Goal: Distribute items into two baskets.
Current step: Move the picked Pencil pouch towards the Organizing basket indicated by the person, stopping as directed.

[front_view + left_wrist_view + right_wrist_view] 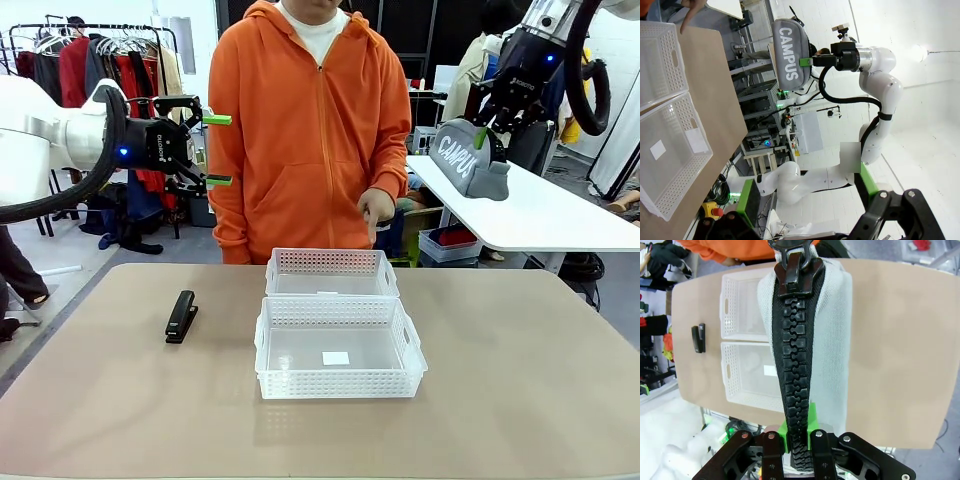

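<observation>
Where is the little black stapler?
In the front view the stapler lies on the table, on the robot's left, apart from the near basket.

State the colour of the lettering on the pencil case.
White, on the grey pencil case; clearest in the left wrist view.

The beige counter (pixel 520 400) carries two white lattice baskets at its middle, the far basket (pixel 332 262) touching the near basket (pixel 340 385), long sides together. A black stapler (pixel 181 316) lies flat to their left, apart from both
</observation>
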`<act>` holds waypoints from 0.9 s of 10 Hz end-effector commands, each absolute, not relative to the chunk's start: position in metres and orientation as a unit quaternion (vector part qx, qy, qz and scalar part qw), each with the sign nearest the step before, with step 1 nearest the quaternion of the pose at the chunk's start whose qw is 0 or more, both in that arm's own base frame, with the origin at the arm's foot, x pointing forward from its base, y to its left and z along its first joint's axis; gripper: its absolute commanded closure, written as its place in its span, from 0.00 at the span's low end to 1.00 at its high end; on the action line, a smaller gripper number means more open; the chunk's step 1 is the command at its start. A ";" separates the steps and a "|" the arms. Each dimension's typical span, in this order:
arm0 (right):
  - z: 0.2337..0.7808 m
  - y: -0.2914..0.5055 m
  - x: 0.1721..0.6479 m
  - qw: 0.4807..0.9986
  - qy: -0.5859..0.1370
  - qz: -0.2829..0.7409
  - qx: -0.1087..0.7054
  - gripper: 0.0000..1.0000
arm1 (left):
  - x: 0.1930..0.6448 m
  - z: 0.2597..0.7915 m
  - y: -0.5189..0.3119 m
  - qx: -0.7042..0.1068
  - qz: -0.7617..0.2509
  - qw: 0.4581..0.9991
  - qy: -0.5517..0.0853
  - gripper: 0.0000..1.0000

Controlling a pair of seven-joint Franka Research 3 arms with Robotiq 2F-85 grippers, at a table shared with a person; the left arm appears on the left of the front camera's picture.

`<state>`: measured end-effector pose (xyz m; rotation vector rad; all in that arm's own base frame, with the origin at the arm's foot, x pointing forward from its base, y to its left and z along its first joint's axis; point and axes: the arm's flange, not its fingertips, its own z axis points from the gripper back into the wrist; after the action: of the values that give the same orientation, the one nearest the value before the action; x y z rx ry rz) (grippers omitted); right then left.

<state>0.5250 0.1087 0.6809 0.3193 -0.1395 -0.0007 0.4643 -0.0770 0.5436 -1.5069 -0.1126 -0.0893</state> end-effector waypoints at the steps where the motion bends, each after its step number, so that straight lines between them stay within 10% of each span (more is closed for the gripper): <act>1: 0.679 0.111 0.530 0.988 -0.059 0.049 0.137 1.00 | 0.464 0.545 -0.077 -0.684 -0.041 0.727 -0.052 0.00; 9: 0.698 0.177 0.582 0.903 -0.040 0.428 0.027 1.00 | 0.464 0.545 -0.077 -0.684 -0.041 0.727 -0.052 0.00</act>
<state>0.5641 0.1627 0.6883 0.1072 -0.1077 0.7733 0.4644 -0.0771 0.5437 -1.5067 -0.1128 -0.0896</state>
